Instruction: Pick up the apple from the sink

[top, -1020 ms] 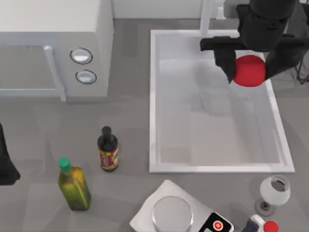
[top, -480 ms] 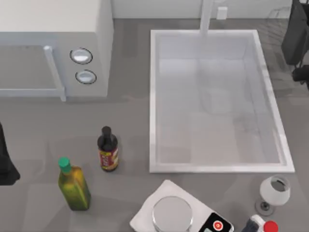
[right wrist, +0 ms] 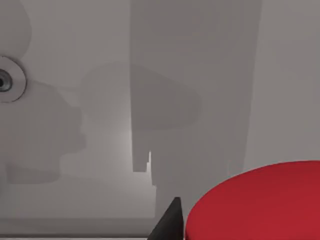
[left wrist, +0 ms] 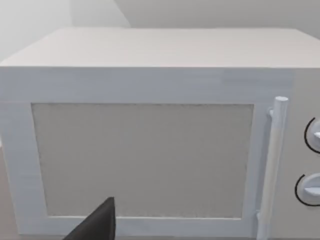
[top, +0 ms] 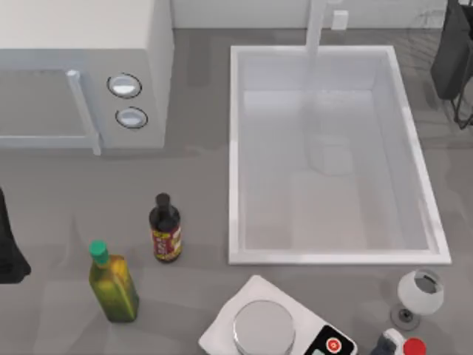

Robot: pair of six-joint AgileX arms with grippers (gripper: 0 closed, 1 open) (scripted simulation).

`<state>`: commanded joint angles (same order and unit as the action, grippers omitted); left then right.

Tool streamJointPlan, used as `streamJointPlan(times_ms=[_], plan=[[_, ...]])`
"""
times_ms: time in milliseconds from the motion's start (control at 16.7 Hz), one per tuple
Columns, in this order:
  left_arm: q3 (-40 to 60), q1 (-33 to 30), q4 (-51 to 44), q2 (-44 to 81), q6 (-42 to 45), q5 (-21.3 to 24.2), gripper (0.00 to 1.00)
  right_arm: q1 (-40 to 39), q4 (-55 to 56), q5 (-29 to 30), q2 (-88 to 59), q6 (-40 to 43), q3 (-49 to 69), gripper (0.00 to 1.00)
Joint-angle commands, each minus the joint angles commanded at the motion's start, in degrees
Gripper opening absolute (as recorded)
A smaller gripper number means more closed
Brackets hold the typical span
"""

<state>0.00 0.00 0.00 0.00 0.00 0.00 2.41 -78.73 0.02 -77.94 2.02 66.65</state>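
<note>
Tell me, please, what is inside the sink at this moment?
From the top view, the sink holds nothing but its pale bottom and faint shadows under the faucet. The apple sits by the right gripper's fingertip in the right wrist view. The grip itself is hidden.

You have even, diffuse light across the top view; no hard highlights on the grey table (top: 66, 192). The sink (top: 235, 148) floor shows faint pale patches and a soft grey shadow band under the faucet (top: 316, 29). The two bottles cast only weak, blurred shadows. The wine glass (top: 420, 294) reads translucent, with a mild bright rim. In your left wrist view the microwave (left wrist: 150, 125) is flatly lit, its door slightly grainy. In your right wrist view, soft-edged overlapping shadows lie behind the apple (right wrist: 260, 205), which is uniformly saturated, without glare.
</note>
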Motion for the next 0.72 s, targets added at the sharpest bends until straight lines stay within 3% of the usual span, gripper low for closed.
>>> streamJointPlan(times_ms=[420, 720], plan=[[0.0, 0.0, 0.0, 0.0, 0.0, 0.0, 1.00, -0.2, 2.1, 0.0, -0.4, -0.1, -2.2, 0.00], [0.0, 0.0, 0.0, 0.0, 0.0, 0.0, 1.00, -0.2, 16.4, 0.0, -2.6, -0.2, -13.0, 0.00]])
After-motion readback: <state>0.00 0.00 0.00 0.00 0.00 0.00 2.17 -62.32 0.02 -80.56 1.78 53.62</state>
